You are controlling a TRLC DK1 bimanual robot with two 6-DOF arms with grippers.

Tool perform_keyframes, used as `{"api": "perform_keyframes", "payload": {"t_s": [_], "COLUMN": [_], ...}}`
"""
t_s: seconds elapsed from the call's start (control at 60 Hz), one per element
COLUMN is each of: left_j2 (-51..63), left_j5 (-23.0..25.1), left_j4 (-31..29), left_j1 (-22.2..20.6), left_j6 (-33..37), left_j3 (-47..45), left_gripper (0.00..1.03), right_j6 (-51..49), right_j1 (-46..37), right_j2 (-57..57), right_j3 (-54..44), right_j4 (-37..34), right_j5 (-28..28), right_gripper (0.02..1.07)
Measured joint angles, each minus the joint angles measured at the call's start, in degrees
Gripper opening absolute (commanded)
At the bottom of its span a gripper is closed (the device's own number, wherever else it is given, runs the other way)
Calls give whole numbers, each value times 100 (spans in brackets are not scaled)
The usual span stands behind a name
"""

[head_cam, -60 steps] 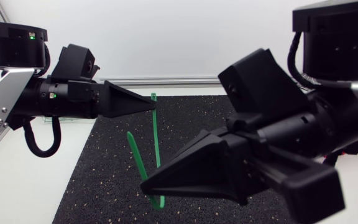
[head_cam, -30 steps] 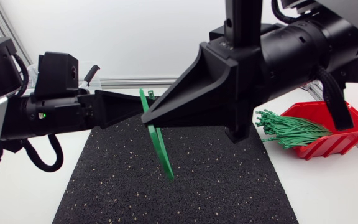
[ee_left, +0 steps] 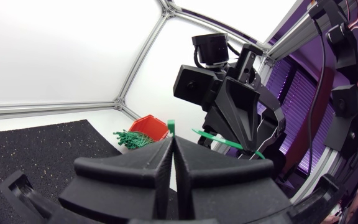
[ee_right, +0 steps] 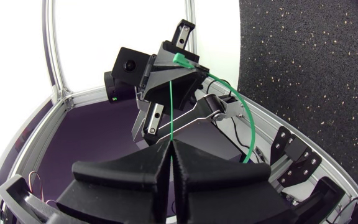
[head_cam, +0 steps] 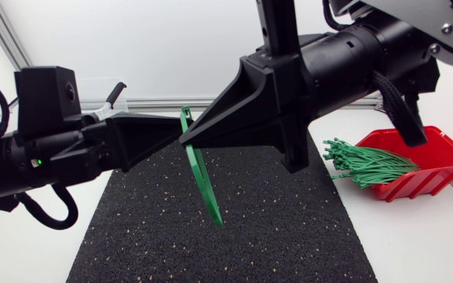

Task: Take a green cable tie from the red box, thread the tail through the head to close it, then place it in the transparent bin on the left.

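Above the black mat, the left gripper and right gripper meet tip to tip, each clenched on the green cable tie, which hangs below them in a loop. Its head seems pinched at the left fingertips. More ties fill the red box beside the mat.

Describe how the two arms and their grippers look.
The matte black left gripper and right gripper each have two broad wedge-shaped fingers. The left arm carries a small green light and a looped black cable; the right arm's black body meets a silver-grey link.
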Motion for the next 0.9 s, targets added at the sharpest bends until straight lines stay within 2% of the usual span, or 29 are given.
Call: {"api": "perform_keyframes", "payload": {"t_s": [0.433, 0.9], "left_j2": [-470, -317], "left_j5": [-127, -166], "left_j4": [-107, -155], "left_j1": [-133, -83], "left_j6": [131, 129], "left_j3": [-186, -184], "left_gripper": [4, 4], "right_j6": [0, 15], "right_j1": [81, 81], "right_j2": [50, 26], "right_j3": [-4, -90], "right_j4": [144, 232], "right_j5": [0, 0], "right_gripper": [8, 8]}}
